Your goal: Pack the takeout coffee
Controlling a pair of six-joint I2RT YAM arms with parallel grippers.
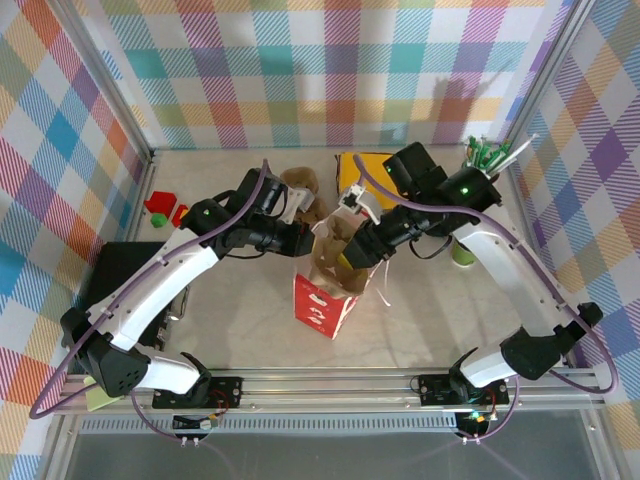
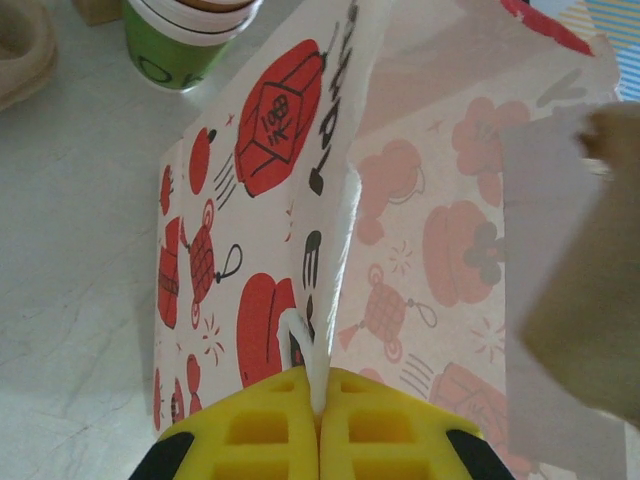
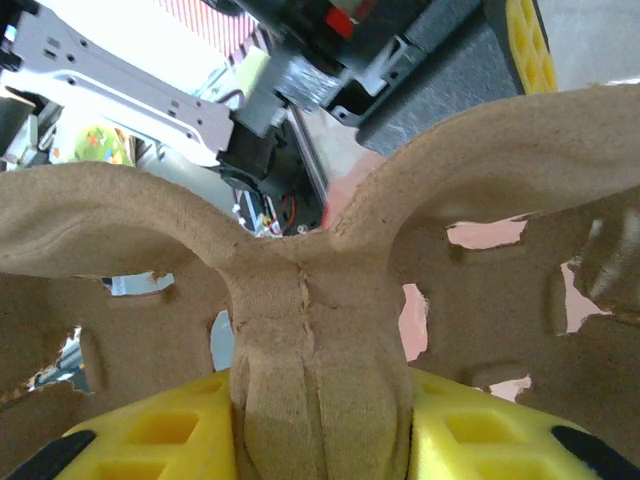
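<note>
Pale marbled table [image 1: 430,320], plaid walls [image 1: 330,70], white paper bag with red prints [image 1: 322,305] upright at centre, left gripper [image 2: 320,405] clenched on its rim, right gripper [image 3: 320,430] grasping brown pulp cup carrier [image 3: 300,300] at bag mouth, green-and-white paper cup [image 1: 462,252] standing on table right of bag, well apart.

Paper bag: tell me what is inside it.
A brown pulp cup carrier, clamped by the right gripper, stands in the paper bag's open mouth. It covers the bottom; anything beneath is hidden.
</note>
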